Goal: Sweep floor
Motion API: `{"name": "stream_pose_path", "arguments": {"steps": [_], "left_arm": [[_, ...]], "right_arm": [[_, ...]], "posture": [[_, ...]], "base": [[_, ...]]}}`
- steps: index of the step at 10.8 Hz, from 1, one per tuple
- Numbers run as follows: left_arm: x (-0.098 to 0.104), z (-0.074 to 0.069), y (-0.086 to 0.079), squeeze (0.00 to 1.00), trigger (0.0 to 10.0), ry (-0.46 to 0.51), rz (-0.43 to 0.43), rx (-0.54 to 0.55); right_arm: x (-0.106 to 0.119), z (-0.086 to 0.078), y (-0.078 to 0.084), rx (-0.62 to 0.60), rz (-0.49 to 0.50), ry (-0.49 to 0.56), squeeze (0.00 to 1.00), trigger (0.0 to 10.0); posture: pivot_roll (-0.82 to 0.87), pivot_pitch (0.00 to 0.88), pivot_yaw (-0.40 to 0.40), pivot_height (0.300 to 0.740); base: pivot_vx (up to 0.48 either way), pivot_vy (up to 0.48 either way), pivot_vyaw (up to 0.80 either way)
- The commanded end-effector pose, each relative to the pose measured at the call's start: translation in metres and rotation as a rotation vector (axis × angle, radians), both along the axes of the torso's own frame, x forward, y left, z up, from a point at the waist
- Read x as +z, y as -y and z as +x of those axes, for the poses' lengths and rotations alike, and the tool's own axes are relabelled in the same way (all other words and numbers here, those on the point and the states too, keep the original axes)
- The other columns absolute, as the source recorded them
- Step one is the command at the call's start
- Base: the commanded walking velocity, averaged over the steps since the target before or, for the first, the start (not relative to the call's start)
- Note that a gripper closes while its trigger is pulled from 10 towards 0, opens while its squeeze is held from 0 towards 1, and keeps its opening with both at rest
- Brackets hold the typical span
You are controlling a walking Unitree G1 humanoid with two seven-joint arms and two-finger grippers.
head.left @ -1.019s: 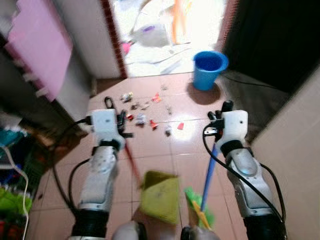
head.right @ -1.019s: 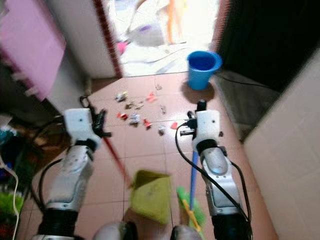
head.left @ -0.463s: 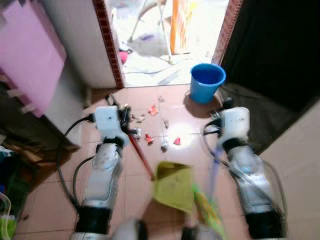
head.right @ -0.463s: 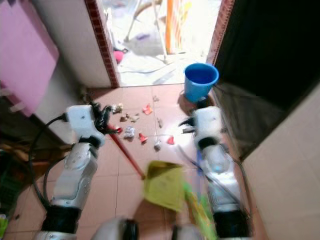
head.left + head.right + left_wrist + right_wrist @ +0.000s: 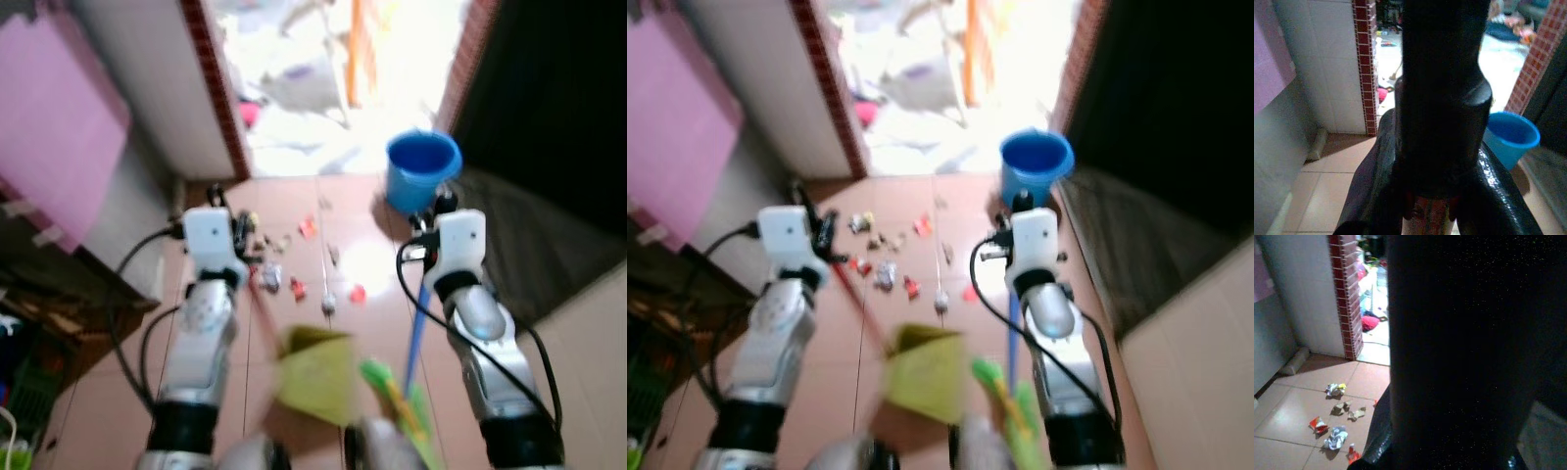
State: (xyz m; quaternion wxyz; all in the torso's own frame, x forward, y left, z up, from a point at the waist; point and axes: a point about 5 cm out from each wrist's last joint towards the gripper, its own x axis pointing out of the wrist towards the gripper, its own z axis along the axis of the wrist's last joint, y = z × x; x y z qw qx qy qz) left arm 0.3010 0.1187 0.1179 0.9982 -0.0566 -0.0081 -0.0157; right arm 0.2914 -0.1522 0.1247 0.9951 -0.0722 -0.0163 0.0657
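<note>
The left gripper (image 5: 242, 238) has its jaws closed on the red handle (image 5: 261, 294) of a yellow-green dustpan (image 5: 315, 380), and the right gripper (image 5: 423, 235) is clamped on the blue handle (image 5: 415, 328) of a green broom (image 5: 402, 406) — both heads hang low by the robot's feet at 6 o'clock. The litter (image 5: 1336, 437) lies on the tiled floor (image 5: 108, 392) toward 12 o'clock, short of the blue bucket (image 5: 422, 169) at 1 o'clock. Best to close in, plant the pan's lip flat, then draw bristles toward it. Motion blur smears the scraps; fingers block both wrist views.
</note>
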Motion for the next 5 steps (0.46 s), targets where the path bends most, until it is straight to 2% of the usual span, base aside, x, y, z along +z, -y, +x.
{"name": "stream_pose_path", "arguments": {"steps": [1,3,5], "left_arm": [[0.009,0.001,-0.015,0.0,10.0,0.044,0.045,0.069],[0.004,0.0,-0.017,0.0,10.0,0.028,0.048,0.071],[-0.011,-0.013,-0.025,0.0,10.0,-0.029,0.051,0.055]], "right_arm": [[0.008,0.002,-0.01,0.035,0.023,0.039,0.0,10.0],[0.008,0.004,-0.007,-0.003,0.0,0.049,0.0,10.0],[0.007,0.004,-0.002,-0.035,0.017,0.048,0.0,10.0]], "posture": [[-0.06,0.109,0.063,0.74],[-0.06,0.096,0.065,0.74],[-0.06,0.083,0.067,0.74]], "base": [[0.0,0.0,0.44],[0.0,0.0,0.0],[0.0,0.0,0.0]]}}
